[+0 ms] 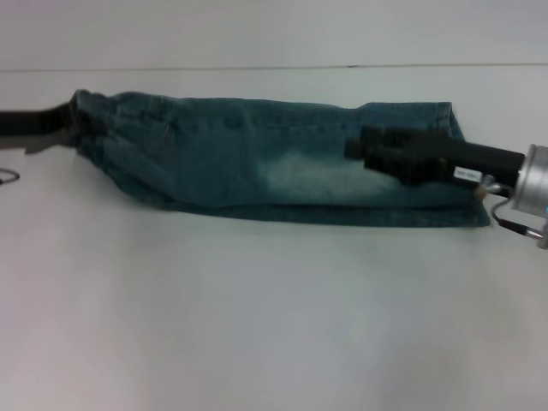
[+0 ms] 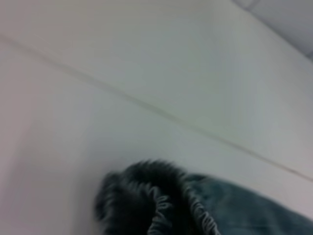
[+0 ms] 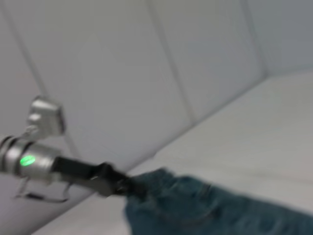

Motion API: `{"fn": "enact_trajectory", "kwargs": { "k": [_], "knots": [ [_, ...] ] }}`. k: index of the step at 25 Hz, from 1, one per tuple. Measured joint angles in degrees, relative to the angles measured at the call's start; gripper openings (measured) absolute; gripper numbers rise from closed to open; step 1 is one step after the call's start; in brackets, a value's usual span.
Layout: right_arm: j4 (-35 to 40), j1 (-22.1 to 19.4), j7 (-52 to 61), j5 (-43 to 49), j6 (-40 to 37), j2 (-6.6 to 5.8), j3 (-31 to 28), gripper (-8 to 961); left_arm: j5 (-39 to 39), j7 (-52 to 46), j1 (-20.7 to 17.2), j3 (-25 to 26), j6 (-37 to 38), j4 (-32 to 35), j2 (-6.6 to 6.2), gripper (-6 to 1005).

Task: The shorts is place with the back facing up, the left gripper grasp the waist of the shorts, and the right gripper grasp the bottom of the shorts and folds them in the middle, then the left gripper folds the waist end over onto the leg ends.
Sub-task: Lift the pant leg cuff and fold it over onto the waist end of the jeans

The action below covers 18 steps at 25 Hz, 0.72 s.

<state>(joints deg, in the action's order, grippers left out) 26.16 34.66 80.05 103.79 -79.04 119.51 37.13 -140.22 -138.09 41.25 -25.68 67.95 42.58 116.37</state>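
The faded blue denim shorts [image 1: 257,154] lie folded lengthwise on the white table, a long strip running left to right in the head view. My left gripper [image 1: 73,120] is shut on the puckered waist [image 2: 161,200] at the strip's left end. The right wrist view shows this left gripper [image 3: 120,186] from afar, clamped on the denim edge [image 3: 146,188]. My right gripper [image 1: 353,147], with its white label and silver wrist, lies over the right part of the shorts, just inward of the leg ends [image 1: 469,205]. A pale bleached patch [image 1: 300,175] shows beside it.
The white table [image 1: 274,325] stretches wide and bare in front of the shorts. A thin seam line [image 1: 274,67] runs across behind them, with more of the table beyond. A thin black cable [image 1: 7,177] loops at the far left edge.
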Motion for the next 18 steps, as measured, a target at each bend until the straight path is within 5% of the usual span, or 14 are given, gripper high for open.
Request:
{"fn": "enact_trajectory", "kwargs": {
  "k": [11, 18],
  "knots": [
    [-18.42, 5.2, -34.42, -24.83, 19.96, 0.98, -0.12, 137, 9.85, -1.03, 5.91, -2.73, 12.53, 6.7, -0.47, 101],
    [-26.99, 13.28, -53.25, -32.81, 30.53, 1.45, -0.27, 56, 12.15, -2.02, 11.5, -4.11, 13.52, 6.76, -0.5, 100]
  ]
}}
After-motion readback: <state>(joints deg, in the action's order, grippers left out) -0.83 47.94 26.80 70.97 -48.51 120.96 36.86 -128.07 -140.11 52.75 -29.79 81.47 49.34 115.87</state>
